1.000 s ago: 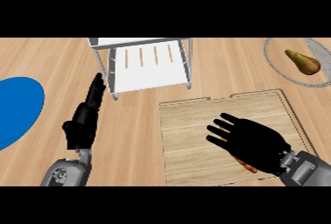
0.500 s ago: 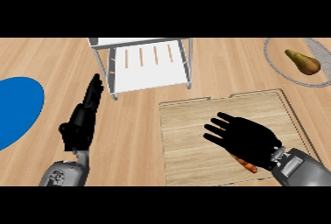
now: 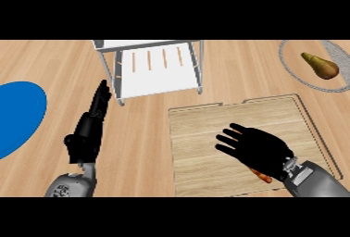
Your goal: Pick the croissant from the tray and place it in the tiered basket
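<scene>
Wood counter (image 3: 54,60) | tray (image 3: 205,152) right – right hand (image 3: 256,147) fingers spread over croissant (image 3: 260,175) | tiered basket (image 3: 156,69) at far edge | left hand (image 3: 89,127) fingers straight, together.

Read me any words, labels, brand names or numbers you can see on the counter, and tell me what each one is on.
There are none to read.
The tray, the tiered basket, the blue plate and the grey plate with the pear carry no writing.
The left hand and right hand bear no markings either.
</scene>
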Tool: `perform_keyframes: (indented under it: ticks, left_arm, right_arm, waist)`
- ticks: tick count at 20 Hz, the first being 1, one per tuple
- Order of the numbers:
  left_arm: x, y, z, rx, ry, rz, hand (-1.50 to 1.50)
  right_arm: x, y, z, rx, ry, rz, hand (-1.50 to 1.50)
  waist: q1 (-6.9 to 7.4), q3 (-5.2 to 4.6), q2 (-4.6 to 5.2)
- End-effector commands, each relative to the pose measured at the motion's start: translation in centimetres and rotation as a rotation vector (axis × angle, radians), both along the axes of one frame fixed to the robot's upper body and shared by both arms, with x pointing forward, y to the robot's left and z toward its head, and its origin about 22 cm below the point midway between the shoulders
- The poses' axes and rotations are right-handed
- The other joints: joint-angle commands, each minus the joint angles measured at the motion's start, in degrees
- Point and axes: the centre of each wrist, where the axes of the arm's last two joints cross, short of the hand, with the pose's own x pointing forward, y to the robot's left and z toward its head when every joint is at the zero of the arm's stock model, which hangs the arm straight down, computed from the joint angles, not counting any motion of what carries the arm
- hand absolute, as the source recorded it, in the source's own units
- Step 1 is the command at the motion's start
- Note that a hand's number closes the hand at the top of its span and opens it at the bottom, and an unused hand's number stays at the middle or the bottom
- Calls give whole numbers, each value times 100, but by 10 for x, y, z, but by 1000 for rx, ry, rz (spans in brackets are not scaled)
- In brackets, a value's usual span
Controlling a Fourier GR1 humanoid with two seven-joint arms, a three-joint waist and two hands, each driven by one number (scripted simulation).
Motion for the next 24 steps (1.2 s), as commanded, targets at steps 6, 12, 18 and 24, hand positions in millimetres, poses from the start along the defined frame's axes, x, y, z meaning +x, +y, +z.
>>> perform_keyframes:
  ticks: [6,12,18,24]
  left_arm:
    - [-4,17,-1,2,-18,-1,0]
    - [12,-2,8,7,8,-11,0]
    - [8,-4,4,-3,-2,-9,0]
    - [13,-10,11,1,-11,-62,0]
  right_arm:
    - [12,-14,-22,80,-125,133,150]
    - [10,67,-21,93,-163,-110,150]
    - [8,101,-26,47,-215,-553,150]
    - [10,118,5,83,-413,-770,150]
  waist:
    - [17,1,4]
    - [33,-8,3]
    - [62,-12,-8]
    - [370,7,11]
